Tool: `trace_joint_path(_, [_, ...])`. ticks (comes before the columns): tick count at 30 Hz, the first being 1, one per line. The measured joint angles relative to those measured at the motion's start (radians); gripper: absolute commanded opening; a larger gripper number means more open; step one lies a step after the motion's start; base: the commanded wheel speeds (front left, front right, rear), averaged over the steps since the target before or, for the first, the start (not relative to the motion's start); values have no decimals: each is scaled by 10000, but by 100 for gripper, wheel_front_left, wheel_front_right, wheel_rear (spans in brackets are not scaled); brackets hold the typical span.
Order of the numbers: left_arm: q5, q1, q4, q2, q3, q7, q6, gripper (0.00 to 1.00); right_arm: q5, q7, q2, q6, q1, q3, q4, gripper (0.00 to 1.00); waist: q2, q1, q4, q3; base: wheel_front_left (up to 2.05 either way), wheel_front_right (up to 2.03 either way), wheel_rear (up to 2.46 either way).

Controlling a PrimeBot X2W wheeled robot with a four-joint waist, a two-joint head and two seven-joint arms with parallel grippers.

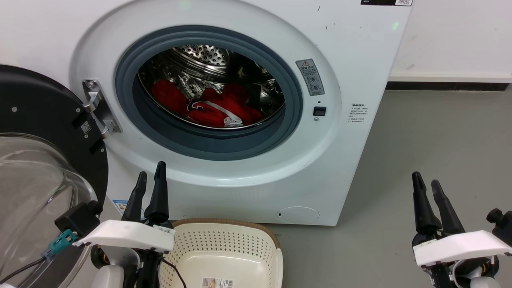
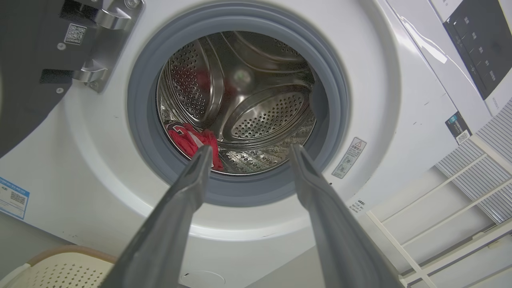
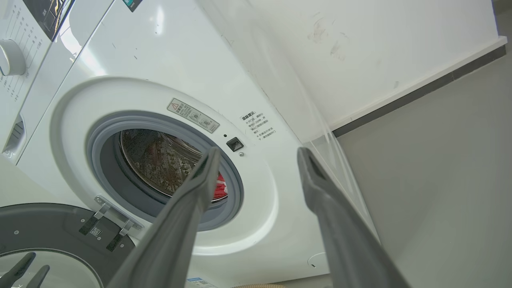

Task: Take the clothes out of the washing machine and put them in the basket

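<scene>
The clothes (image 1: 216, 108) are seen as a red heap at the bottom of the drum (image 1: 208, 56), inside the washing machine (image 1: 360, 60). Nothing is judged to have been taken out yet. The basket (image 1: 224, 244) is set on the floor (image 1: 420, 132) just in front of the machine, below the port (image 1: 124, 92), and no garment is seen in the part of it that is shown.

The left hand (image 1: 151, 169) is held with its fingers spread and nothing between them, low before the port's left side and just beside the basket. The right hand (image 1: 425, 179) is likewise spread and empty, but it is held well off to the right, past the machine's right edge.

The heap lies ahead of and above the left hand, deeper than the rubber rim. Its long axis is laid across the port from left to right, with a white-trimmed fold toward the front. In the left wrist view the lower port is framed by the two fingers and red cloth is seen just by one fingertip, so that arm is judged the nearer and better aligned. A reach up over the rim and then inward is called for. The open door (image 1: 40, 120) stands close on that arm's left — room should be kept there.
</scene>
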Motion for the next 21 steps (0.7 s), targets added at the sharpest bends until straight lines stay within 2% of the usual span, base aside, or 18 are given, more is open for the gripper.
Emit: trace_joint_path(21, [2840, -134, 132, 2, -52, -604, 0, 100, -2702, -591, 0, 2, 46, 134, -165, 100, 0, -1, 158, -59, 0, 0, 0])
